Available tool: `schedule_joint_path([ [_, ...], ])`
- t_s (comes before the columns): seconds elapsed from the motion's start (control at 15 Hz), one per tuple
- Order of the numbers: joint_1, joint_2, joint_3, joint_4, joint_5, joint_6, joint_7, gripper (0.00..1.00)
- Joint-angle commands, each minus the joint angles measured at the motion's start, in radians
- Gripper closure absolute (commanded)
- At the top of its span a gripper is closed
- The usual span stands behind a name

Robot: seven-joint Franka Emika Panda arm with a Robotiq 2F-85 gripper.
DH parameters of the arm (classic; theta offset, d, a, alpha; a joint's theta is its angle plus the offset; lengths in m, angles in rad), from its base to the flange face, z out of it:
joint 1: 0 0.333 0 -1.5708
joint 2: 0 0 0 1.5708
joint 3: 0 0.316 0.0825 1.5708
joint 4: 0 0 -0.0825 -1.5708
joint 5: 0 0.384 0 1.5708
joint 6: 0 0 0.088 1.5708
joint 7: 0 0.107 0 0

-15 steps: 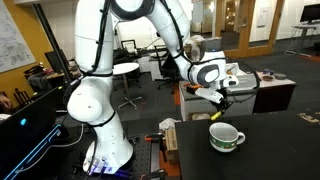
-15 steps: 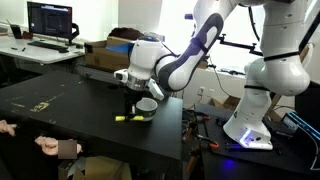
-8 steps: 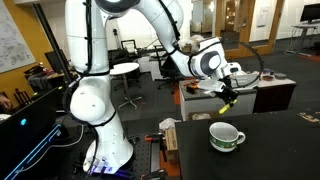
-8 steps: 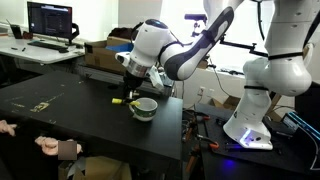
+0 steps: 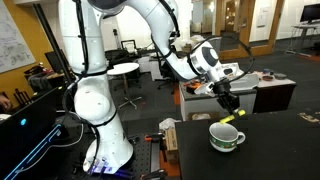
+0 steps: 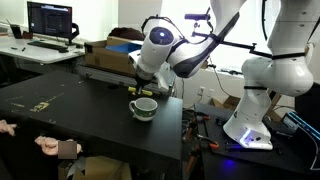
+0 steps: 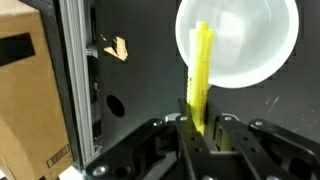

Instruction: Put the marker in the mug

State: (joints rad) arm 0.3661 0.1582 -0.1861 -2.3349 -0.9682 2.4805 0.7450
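Note:
My gripper (image 7: 197, 128) is shut on the yellow marker (image 7: 199, 75), which sticks out from between the jaws with its far end over the white mug (image 7: 238, 40) in the wrist view. In both exterior views the gripper (image 5: 230, 106) (image 6: 138, 88) hangs just above the mug (image 5: 226, 137) (image 6: 144, 107), which stands on the black table (image 6: 70, 120). The marker (image 5: 232, 117) (image 6: 137, 89) shows as a short yellow stick below the fingers, close above the mug's rim. The mug has a dark green pattern and a loop handle.
A cardboard box (image 7: 30, 90) and a metal rail (image 7: 72, 80) lie to the left in the wrist view. A brown box (image 6: 108, 50) stands behind the table. A monitor (image 6: 50, 20) is far back. A person's hand (image 6: 50, 146) rests at the table's near edge.
The gripper carried the marker, already held, up and over the mug. The mug has not moved.

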Motion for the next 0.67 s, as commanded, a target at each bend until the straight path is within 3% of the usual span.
schedule_joint_path([
  [0.0, -0.064, -0.041, 0.136, -0.048, 0.009, -0.192, 0.062, 0.95],
  [0.4, -0.097, -0.058, 0.278, -0.066, 0.136, -0.416, -0.006, 0.95],
  [0.6, -0.113, -0.103, 0.310, -0.056, 0.219, -0.493, -0.137, 0.95],
])
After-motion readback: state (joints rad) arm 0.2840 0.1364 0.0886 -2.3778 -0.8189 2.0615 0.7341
